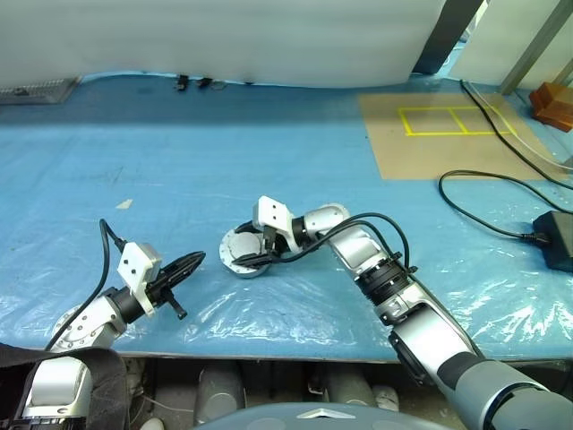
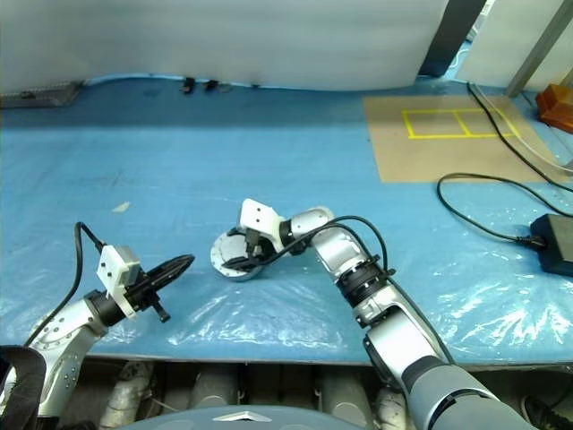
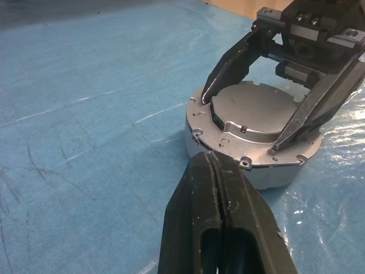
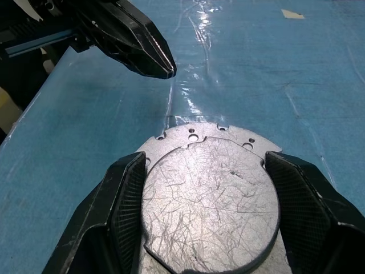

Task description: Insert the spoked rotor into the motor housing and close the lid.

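The round silver-grey lid lay down on the shallow silver motor housing; right claw gripped it by its sides, left claw shut beside; pressing the lid home likely remained.

You see the lid is silver metal, dull and covered in fine scratches. The motor housing is smooth grey metal. The tabletop has shiny, wrinkly blue plastic sheet. Both hands' fingers look like matt black plastic.
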`<state>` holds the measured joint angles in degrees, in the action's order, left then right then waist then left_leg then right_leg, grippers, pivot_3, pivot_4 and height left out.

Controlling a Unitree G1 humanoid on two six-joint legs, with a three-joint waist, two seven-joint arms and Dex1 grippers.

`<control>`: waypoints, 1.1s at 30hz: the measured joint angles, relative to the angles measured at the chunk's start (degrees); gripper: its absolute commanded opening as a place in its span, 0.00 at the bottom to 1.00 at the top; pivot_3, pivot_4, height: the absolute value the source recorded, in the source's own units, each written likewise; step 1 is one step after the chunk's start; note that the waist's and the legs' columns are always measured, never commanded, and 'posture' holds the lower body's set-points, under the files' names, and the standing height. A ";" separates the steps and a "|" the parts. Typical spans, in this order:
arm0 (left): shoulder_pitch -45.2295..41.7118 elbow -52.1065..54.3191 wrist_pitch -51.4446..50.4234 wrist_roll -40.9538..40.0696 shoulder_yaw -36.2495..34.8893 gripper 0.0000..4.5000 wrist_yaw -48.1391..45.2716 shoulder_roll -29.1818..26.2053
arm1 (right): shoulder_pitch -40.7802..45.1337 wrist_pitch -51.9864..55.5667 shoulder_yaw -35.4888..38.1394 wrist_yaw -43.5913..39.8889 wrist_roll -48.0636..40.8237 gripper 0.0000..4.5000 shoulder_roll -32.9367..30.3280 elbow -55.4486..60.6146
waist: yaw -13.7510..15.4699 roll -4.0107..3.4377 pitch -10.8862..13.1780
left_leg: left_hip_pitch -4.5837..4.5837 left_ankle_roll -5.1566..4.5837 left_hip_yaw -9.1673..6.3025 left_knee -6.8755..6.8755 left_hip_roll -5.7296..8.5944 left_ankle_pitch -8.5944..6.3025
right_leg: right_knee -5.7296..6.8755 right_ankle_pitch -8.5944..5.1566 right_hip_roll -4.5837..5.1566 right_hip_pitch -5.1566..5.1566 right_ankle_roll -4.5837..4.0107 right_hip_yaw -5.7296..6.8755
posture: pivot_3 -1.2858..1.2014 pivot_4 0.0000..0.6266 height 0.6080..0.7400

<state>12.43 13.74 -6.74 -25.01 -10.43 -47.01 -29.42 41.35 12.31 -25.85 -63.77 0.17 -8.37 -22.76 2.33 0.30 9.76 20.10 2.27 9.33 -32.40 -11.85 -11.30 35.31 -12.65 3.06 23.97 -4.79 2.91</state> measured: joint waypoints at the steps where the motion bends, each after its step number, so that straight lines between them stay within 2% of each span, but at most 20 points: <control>1: 0.00 0.00 0.00 0.00 0.00 0.00 0.00 0.01 | 0.06 -0.08 -0.22 -0.13 0.19 0.66 -0.10 0.04 | 0.00 0.00 0.00 | 0.00 0.00 0.00 0.00 0.00 0.00 | 0.00 0.00 0.00 0.00 0.00 0.00 | 0.52 0.24 1.00; 16: -0.31 0.00 0.00 0.02 1.16 0.00 -0.01 0.21 | 2.19 1.27 -0.33 -1.64 0.07 0.66 -0.55 -2.23 | 0.03 0.00 0.00 | -0.09 0.00 0.00 -0.02 0.00 0.00 | 0.00 0.00 0.01 -0.11 0.00 0.00 | 0.52 0.24 1.00; 22: -0.40 0.00 0.00 0.02 1.29 0.00 -0.08 0.21 | 2.88 -0.74 -0.55 -1.32 0.13 0.66 -0.34 -5.11 | 0.05 0.00 0.00 | -0.53 0.00 -0.01 -0.01 0.00 -0.01 | 0.00 -0.03 0.02 -0.66 0.04 0.00 | 0.52 0.24 1.00; 24: -0.41 0.00 0.00 0.03 1.37 0.00 -0.18 0.20 | 3.01 -1.81 -0.96 -1.10 0.21 0.66 -0.35 -5.89 | 0.07 -0.01 0.00 | -0.77 -0.01 -0.01 -0.01 0.01 -0.01 | 0.00 -0.23 0.03 -0.81 0.40 -0.01 | 0.52 0.24 1.00; 27: -0.52 -0.02 0.01 0.06 1.60 0.00 -0.25 0.20 | 3.22 -3.66 -1.50 -0.65 0.42 0.66 -0.36 -7.18 | 0.08 -0.04 -0.03 | -1.04 -0.01 -0.02 0.01 0.01 -0.01 | 0.00 -0.25 0.04 -1.05 0.43 -0.01 | 0.52 0.24 1.00; 33: -0.86 -0.08 0.02 0.18 2.05 0.00 -0.29 0.21 | 3.36 -4.82 -1.82 0.45 1.14 0.66 -0.40 -8.07 | 0.11 -0.08 -0.06 | -1.06 -0.01 -0.22 0.05 0.03 -0.02 | 0.00 -0.26 0.05 -1.15 0.45 -0.02 | 0.52 0.24 1.00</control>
<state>11.57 13.66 -6.72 -24.83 -8.38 -47.30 -29.22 44.71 7.49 -27.67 -63.32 1.31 -8.76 -30.82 2.43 0.21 9.70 19.04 2.26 9.12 -32.35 -11.82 -11.32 35.31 -12.91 3.11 22.81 -4.34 2.89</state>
